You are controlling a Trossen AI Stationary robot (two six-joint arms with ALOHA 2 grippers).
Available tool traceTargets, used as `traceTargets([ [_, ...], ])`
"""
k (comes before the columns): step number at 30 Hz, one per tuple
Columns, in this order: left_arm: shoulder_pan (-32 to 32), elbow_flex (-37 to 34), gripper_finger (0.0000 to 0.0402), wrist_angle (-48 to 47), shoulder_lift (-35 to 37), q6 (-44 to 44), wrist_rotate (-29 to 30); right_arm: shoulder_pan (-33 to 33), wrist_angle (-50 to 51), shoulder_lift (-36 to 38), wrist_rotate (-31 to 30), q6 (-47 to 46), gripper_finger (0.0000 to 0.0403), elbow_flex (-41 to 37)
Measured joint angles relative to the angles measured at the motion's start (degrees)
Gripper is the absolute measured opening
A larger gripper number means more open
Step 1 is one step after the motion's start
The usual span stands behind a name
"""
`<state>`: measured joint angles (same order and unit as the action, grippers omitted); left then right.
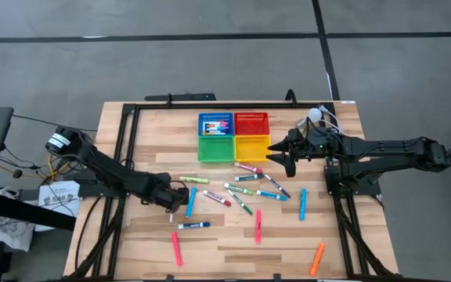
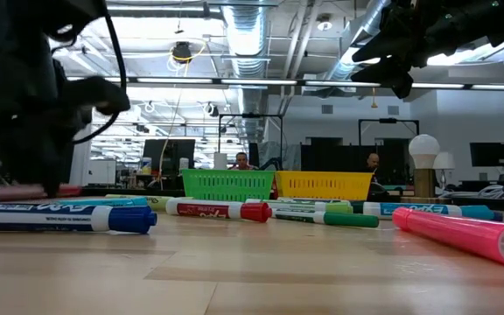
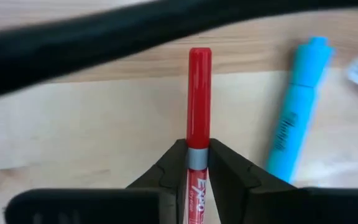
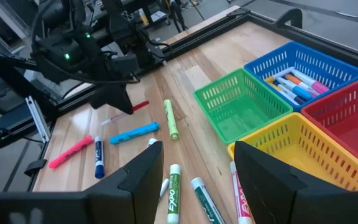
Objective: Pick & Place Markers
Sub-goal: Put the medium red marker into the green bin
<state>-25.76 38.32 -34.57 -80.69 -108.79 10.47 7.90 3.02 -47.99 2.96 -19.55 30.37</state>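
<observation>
From above, the left gripper (image 1: 171, 201) is low over the wooden table (image 1: 343, 251), left of the scattered markers (image 1: 241, 188), and the right gripper (image 1: 279, 153) hovers beside the yellow mesh basket (image 1: 251, 147); the blue mesh basket (image 1: 215, 124) already holds some markers. In the low view, the left arm reaches down over the table at the far left, and the right arm hangs high. The left wrist view shows its two dark fingers (image 3: 166, 171) clamped on a white-barrelled marker with a red cap (image 3: 199, 99), which is held just off the wood beside a light blue highlighter (image 3: 294, 106). In the right wrist view, the right fingers stand wide apart and hold nothing. I judge the picking step is in hand; the next move calls for lifting the red marker higher and carrying it to a basket, perhaps the red mesh basket (image 1: 251, 123).
</observation>
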Motion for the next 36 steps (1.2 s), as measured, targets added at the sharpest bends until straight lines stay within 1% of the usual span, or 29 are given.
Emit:
traceTargets([
  [5, 0.0, 0.1, 0.0048, 0.4, 4.9, 2.5, 1.1, 0.0, 0.0, 0.0, 0.0, 0.0, 0.0186, 0.0],
  [12, 0.0, 0.2, 0.0058, 1.3, 14.1, 10.0, 7.0, 0.0, 0.0, 0.0, 0.0, 0.0, 0.0186, 0.0],
  [17, 0.0, 0.2, 0.0053, 4.0, 20.2, 20.5, 12.4, 0.0, 0.0, 0.0, 0.0, 0.0, 0.0186, 0.0],
  [23, 0.3, 0.3, 0.0051, 11.0, 24.2, 38.9, 16.4, 0.0, 0.0, 0.0, 0.0, 0.0, 0.0186, 0.0],
  [27, 1.9, 0.3, 0.0056, 17.8, 24.3, 49.1, 16.5, 0.0, 0.0, 0.0, 0.0, 0.0, 0.0186, 0.0],
  [30, 3.8, 0.3, 0.0055, 22.5, 24.0, 54.5, 16.5, 0.0, 0.0, 0.0, 0.0, 0.0, 0.0186, 0.0],
  [32, 5.1, 0.3, 0.0053, 24.5, 24.0, 57.4, 15.9, 0.0, 0.0, 0.0, 0.0, 0.0, 0.0186, 0.0],
  [36, 7.5, 0.3, 0.0053, 26.0, 24.0, 60.3, 12.7, 0.0, 0.0, 0.0, 0.0, 0.0, 0.0186, 0.0],
])
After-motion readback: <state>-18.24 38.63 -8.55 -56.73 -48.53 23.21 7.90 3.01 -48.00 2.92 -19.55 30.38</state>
